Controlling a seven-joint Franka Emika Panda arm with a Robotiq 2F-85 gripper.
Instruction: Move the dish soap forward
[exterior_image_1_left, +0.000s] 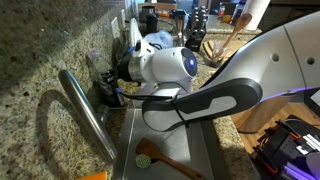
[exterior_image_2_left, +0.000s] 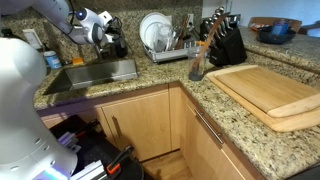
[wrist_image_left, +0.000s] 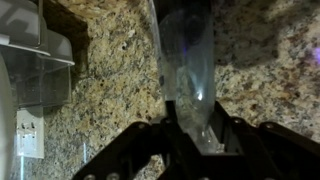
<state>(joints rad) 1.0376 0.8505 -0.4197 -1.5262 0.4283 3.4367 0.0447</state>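
Observation:
In the wrist view the dish soap (wrist_image_left: 186, 55) is a slim bottle, dark blue at the far end and clearish near the jaws, seen against the speckled granite wall. My gripper (wrist_image_left: 192, 125) is shut on its clear end, with a black finger on each side. In both exterior views the gripper (exterior_image_1_left: 116, 80) (exterior_image_2_left: 111, 40) is at the back of the counter behind the sink, close to the backsplash. The bottle shows at the gripper in the first of them.
The sink (exterior_image_2_left: 95, 73) lies below the gripper, with a faucet (exterior_image_1_left: 85, 112) beside it. A green scrub brush (exterior_image_1_left: 146, 158) lies in the sink (exterior_image_1_left: 128, 135). A dish rack (exterior_image_2_left: 165, 40), knife block (exterior_image_2_left: 226, 42) and wooden cutting board (exterior_image_2_left: 272, 92) stand on the counter.

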